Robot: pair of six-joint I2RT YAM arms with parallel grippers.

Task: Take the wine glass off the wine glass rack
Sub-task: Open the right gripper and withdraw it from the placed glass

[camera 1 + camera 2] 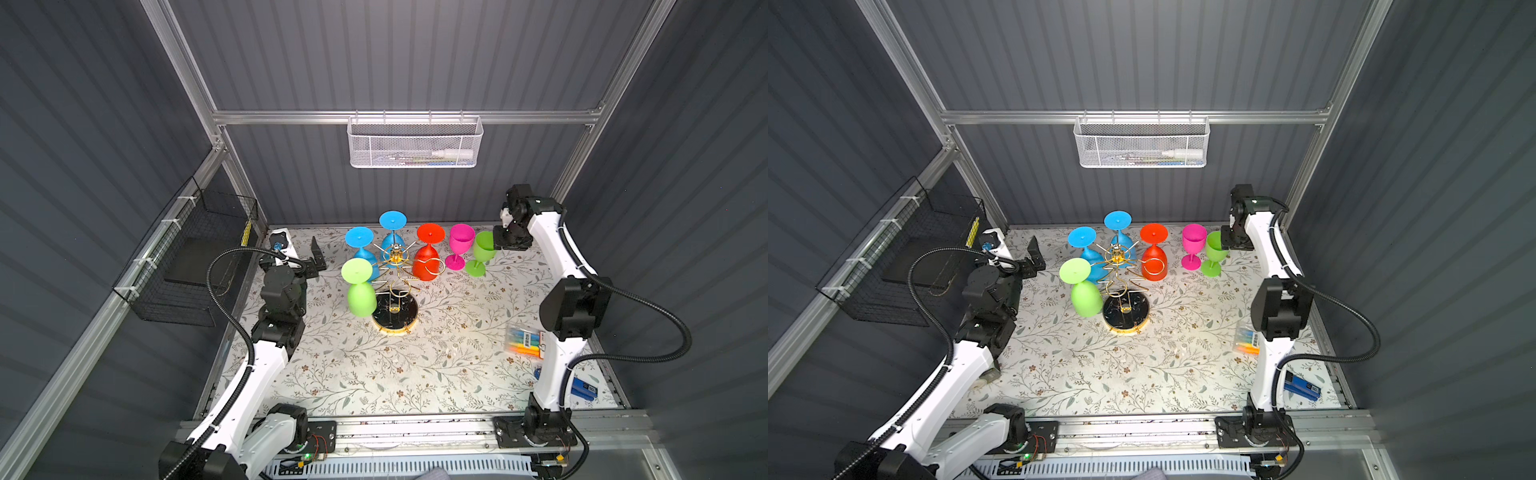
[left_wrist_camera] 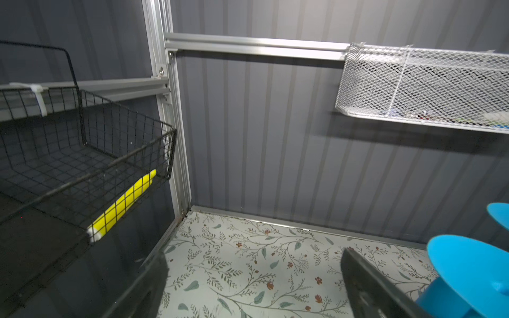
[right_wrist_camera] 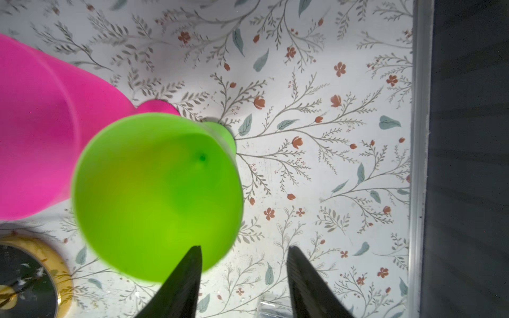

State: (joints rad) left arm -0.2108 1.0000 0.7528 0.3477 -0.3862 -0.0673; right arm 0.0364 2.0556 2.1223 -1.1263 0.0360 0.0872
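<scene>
The gold wire wine glass rack (image 1: 394, 254) (image 1: 1118, 256) stands mid-table on its round black base (image 3: 59, 275). Four glasses hang on it upside down: two blue (image 1: 360, 245), one red (image 1: 428, 255) and one green (image 1: 360, 289). A pink wine glass (image 1: 460, 242) (image 3: 33, 132) and a green wine glass (image 1: 482, 250) (image 1: 1215, 251) (image 3: 157, 192) stand upright on the table at the right rear. My right gripper (image 3: 243, 249) hangs just above the green one's rim, open, nothing between its fingers. My left gripper (image 1: 316, 257) (image 2: 253, 275) is open at the left rear, beside a blue glass foot (image 2: 468, 269).
A white mesh basket (image 1: 415, 143) hangs on the back wall and a black wire basket (image 1: 199, 257) on the left wall. A pack of markers (image 1: 523, 338) and a blue object (image 1: 582, 388) lie by the right arm.
</scene>
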